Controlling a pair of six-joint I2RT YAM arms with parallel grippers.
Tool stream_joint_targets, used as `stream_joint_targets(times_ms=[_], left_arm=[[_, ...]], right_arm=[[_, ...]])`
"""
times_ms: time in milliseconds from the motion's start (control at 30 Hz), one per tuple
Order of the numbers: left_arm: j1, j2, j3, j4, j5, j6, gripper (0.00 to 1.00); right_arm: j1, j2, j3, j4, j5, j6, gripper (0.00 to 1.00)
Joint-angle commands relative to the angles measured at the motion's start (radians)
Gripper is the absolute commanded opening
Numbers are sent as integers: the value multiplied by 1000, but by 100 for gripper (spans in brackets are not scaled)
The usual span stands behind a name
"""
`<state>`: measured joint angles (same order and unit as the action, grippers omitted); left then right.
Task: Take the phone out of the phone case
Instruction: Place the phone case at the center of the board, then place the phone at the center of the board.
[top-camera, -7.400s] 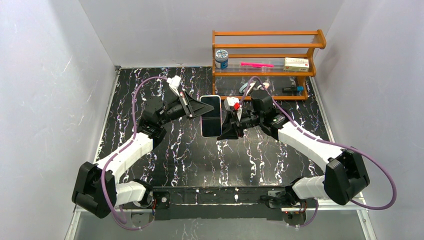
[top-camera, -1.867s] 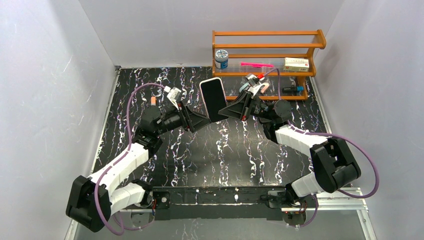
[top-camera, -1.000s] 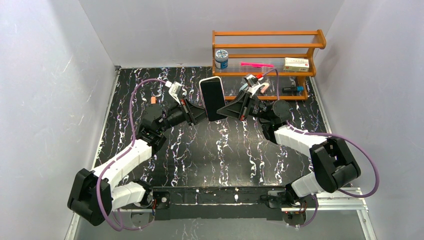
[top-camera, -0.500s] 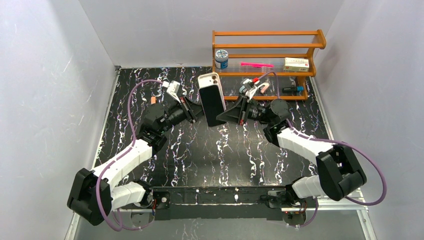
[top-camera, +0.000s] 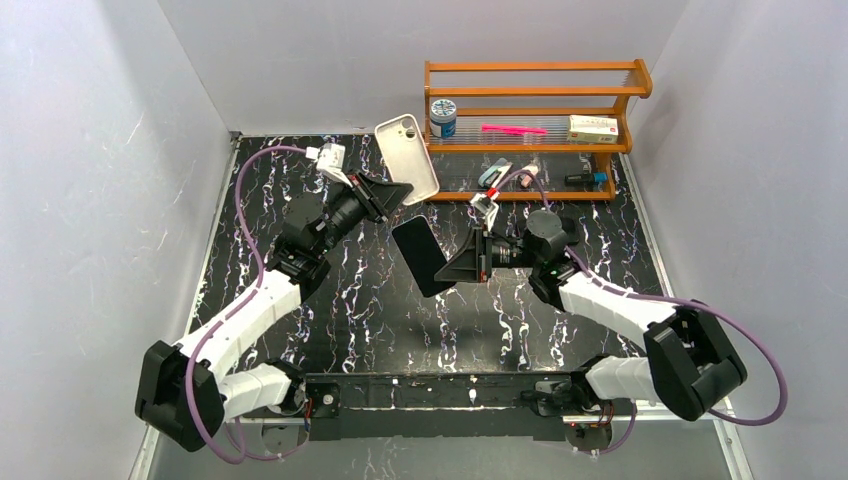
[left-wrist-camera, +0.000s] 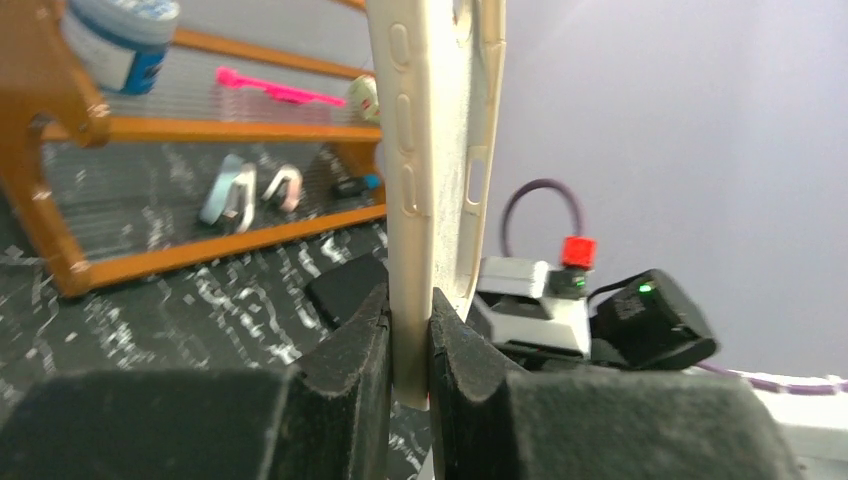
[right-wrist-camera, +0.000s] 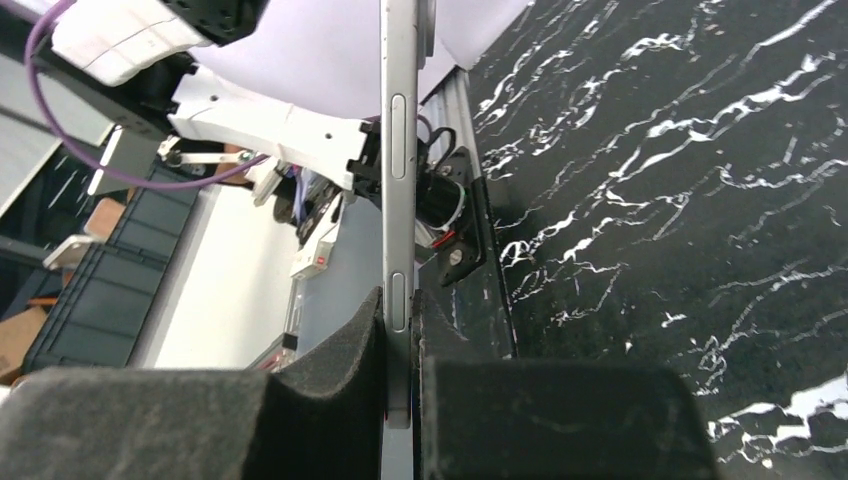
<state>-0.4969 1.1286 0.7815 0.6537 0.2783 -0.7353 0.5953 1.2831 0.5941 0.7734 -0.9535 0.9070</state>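
Change: phone (top-camera: 420, 256) and case (top-camera: 407, 158) now well apart, no longer joined between the two arms; case raised toward the shelf (top-camera: 530, 92), phone held lower.
Left gripper (top-camera: 395, 192): clamped on one edge of the empty case, held up in the air.
Right gripper (top-camera: 450, 272): pinched on the bare phone's edge, above the table (top-camera: 350, 300).
Done: phone out of case, by the look of it.
Left: at most, setting both down.

The light is bright and even, with only soft shadows on the tabletop (top-camera: 380, 300). Both wrist views are blurred up close.
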Motion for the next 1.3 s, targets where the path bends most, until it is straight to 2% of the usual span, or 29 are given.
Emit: stream_joint_targets(times_ms=[0,100,300,533,833,1100,1267], left_arm=[[4,-30,50,-255,-68,119,0],[14,-3,77,-445,-70,174,0],[64,67,98,-708,-70,242,0],[86,229,125,-846,39,274,0],[87,429,147,-847,165,223,0],[87,532,107,-776,203,131,0],[86,568,88,-754,217,106,5]], right_arm=[[-8,-85,19,-118,119,-138,1],[-14,-102,9,-179,192,-184,1],[-20,-112,5,-314,400,-244,1],[-20,-72,-6,-379,623,-253,1],[-20,123,-14,-266,695,-162,1],[-17,311,18,-194,645,-74,1],[-18,393,28,-150,587,-16,1]])
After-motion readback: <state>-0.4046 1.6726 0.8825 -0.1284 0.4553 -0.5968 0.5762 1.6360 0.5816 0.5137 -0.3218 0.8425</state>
